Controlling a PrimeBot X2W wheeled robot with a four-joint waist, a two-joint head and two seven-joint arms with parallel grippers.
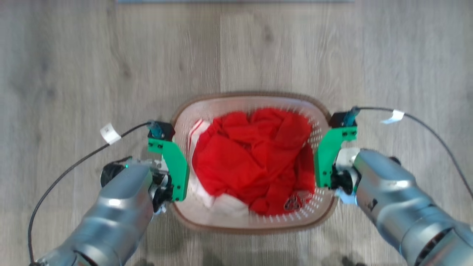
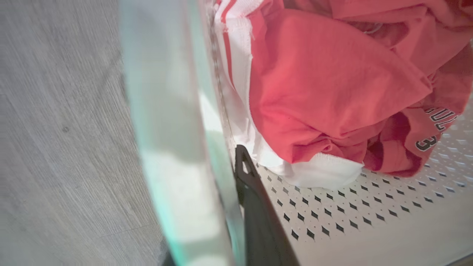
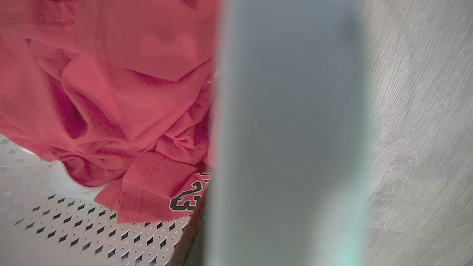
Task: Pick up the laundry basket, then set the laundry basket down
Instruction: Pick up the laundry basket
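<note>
Left forearm [image 1: 114, 214]: silver, foreground, angled inward.
Carry: likely best kept level, both wrists moving as one, lest the thin walls slip.
Left end effector [image 1: 173, 173]: narrow, pinching the left wall.
Laundry basket [image 1: 255, 101]: small, white perforated plastic, brown woven-look rim; between both arms over grey wood-look floor [image 1: 111, 55], crumpled red jersey [image 1: 251, 159] inside.
Right end effector [image 1: 327, 166]: narrow, clamped on the right wall.
Right forearm [image 1: 399, 199]: silver, mirrored.

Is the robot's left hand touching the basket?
Touching. The left wrist view shows a finger of the left gripper lying flat against the inner wall of the laundry basket, no gap.
</note>
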